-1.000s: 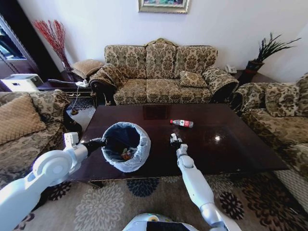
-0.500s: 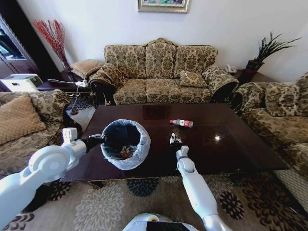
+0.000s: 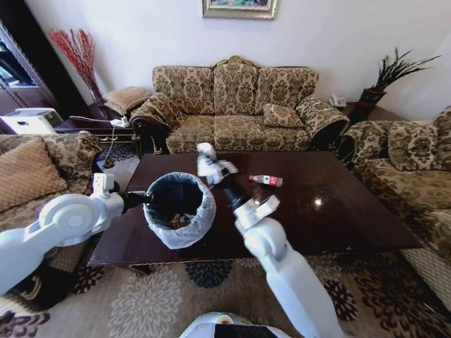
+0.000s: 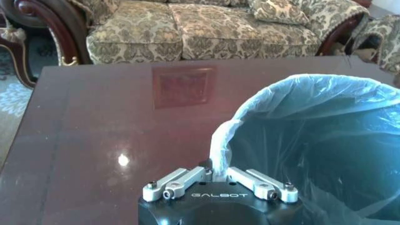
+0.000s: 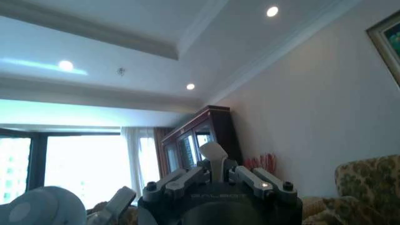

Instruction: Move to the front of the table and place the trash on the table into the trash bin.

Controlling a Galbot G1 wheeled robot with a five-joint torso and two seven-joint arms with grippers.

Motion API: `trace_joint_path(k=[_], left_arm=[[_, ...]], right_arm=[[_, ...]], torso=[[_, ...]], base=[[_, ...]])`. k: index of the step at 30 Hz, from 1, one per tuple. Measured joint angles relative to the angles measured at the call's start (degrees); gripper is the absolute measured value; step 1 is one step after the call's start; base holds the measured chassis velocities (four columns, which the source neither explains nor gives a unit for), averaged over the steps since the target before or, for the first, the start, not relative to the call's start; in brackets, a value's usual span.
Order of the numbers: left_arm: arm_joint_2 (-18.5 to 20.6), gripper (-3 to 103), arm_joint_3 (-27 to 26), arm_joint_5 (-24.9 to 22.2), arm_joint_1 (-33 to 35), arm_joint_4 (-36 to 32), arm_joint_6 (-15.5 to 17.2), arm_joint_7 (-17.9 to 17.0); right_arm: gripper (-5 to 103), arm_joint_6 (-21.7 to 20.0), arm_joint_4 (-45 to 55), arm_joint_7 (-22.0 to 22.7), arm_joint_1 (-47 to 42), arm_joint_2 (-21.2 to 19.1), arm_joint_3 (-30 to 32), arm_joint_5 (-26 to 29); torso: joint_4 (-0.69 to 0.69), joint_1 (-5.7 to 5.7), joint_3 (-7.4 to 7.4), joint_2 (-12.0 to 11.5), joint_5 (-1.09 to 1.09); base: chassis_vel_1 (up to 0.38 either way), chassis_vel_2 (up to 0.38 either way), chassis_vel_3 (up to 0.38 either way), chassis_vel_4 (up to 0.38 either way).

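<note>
The left gripper [image 4: 218,174] is seen closed on the bag-lined rim of the trash bin [image 3: 180,208], by which the bin is held above the near left part of the table [image 3: 338,211]. Small scraps of trash [image 3: 176,222] can be made out at the bottom of the bin. Just beside the bin's far rim, the right gripper [image 3: 206,163] is raised with its wrist turned upward, its fingers [image 5: 214,159] pointing toward the ceiling with a small white scrap held between them. Beyond the right gripper, a clear plastic bottle [image 3: 266,180] with a red label is seen lying on its side on the glossy tabletop, well apart from the bin.
</note>
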Motion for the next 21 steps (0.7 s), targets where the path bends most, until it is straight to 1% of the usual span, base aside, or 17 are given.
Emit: trace_joint_path(k=[1,3,4,5,6,7,8,10,11,13,14,16,17,18,19,21], left_arm=[[0.0,0,0.0,0.0,0.0,0.0,0.0,0.0],[-0.3,0,-0.2,0.2,0.2,-0.7,0.1,-0.1],[-0.3,0,-0.2,0.2,0.2,-0.7,0.1,-0.1],[-0.4,0,-0.4,0.3,0.2,-0.9,0.1,-0.1],[-0.5,0,-0.5,0.7,0.2,-0.9,0.1,0.0],[-0.5,0,-0.5,1.6,0.3,-0.9,0.1,0.1],[-0.5,0,-0.5,1.6,0.3,-0.9,0.1,0.1],[-0.7,0,-0.5,3.1,0.4,-0.7,0.1,0.3],[-0.9,0,-0.4,3.3,0.4,-0.6,0.1,0.3],[-1.4,0,-0.3,3.6,0.5,-0.6,0.1,0.4],[-1.4,0,-0.3,3.6,0.5,-0.6,0.1,0.4],[-2.1,0,-0.2,3.9,0.7,-0.7,0.1,0.4],[-2.4,0,-0.2,4.1,0.8,-0.7,0.1,0.4],[-2.6,0,-0.1,4.3,0.9,-0.7,0.1,0.5],[-2.6,0,-0.1,4.3,0.9,-0.7,0.1,0.5],[-2.9,0,-0.1,4.5,0.8,-0.9,0.1,0.6]], right_arm=[[6,0.0,0.0,0.0,0.0,0.0,0.0,0.0],[6,1.2,-2.2,-1.7,-1.1,0.0,-1.9,-3.9],[6,1.2,-2.2,-1.7,-1.1,0.0,-1.9,-3.9],[6,1.0,-2.9,-1.7,-1.8,0.2,-2.5,-6.6],[3,0.5,-3.2,-1.2,-2.1,0.3,-2.7,-8.3],[7,0.3,-3.4,-0.8,-2.2,0.4,-2.9,-9.0],[7,0.3,-3.4,-0.8,-2.2,0.4,-2.9,-9.0],[18,0.0,-3.6,-0.3,-2.3,0.4,-2.8,-9.6],[18,-0.1,-3.7,-0.2,-2.3,0.3,-2.7,-9.6],[28,-0.1,-3.8,0.0,-2.3,0.2,-2.4,-9.5],[28,-0.1,-3.8,0.0,-2.3,0.2,-2.4,-9.5],[39,0.3,-3.8,0.0,-2.5,-0.1,-1.9,-8.9],[39,0.6,-3.7,0.0,-2.6,-0.1,-1.7,-8.6],[44,0.7,-3.5,-0.1,-2.7,-0.2,-1.6,-8.1],[44,0.7,-3.5,-0.1,-2.7,-0.2,-1.6,-8.1],[55,0.9,-3.2,-0.4,-3.0,-0.5,-1.5,-6.7]], torso=[[0.00,0.00,0.00,0.0,0.00],[0.00,0.00,0.00,0.0,-0.01],[0.00,0.00,0.00,0.0,-0.01],[-0.01,0.00,0.00,0.0,0.00],[-0.01,0.00,0.00,0.0,0.00],[-0.01,0.00,0.00,0.0,0.00],[-0.01,0.00,0.00,0.0,0.00],[0.00,0.00,0.00,0.0,0.00],[0.00,0.00,0.00,0.0,0.00],[-0.01,0.00,0.00,0.0,0.00],[-0.01,0.00,0.00,0.0,0.00],[0.00,0.00,0.00,0.0,0.00],[0.00,0.00,0.00,0.0,0.00],[-0.01,0.00,0.00,0.0,0.00],[-0.01,0.00,0.00,0.0,0.00],[-0.01,0.00,0.00,0.0,0.00]], base=[[0.000,0.000,0.000,0.000],[0.000,0.000,0.000,0.000],[0.000,0.000,0.000,0.000],[0.000,0.000,0.000,0.000],[0.000,0.000,0.000,0.000],[0.000,0.000,0.000,0.000],[0.000,0.000,0.000,0.000],[0.000,0.000,0.000,0.000],[0.000,0.000,0.000,0.000],[0.000,0.000,0.000,0.000],[0.000,0.000,0.000,0.000],[0.000,0.000,0.000,0.000],[0.000,0.000,0.000,0.000],[0.000,0.000,0.000,0.000],[0.000,0.000,0.000,0.000],[0.000,0.000,0.000,0.000]])
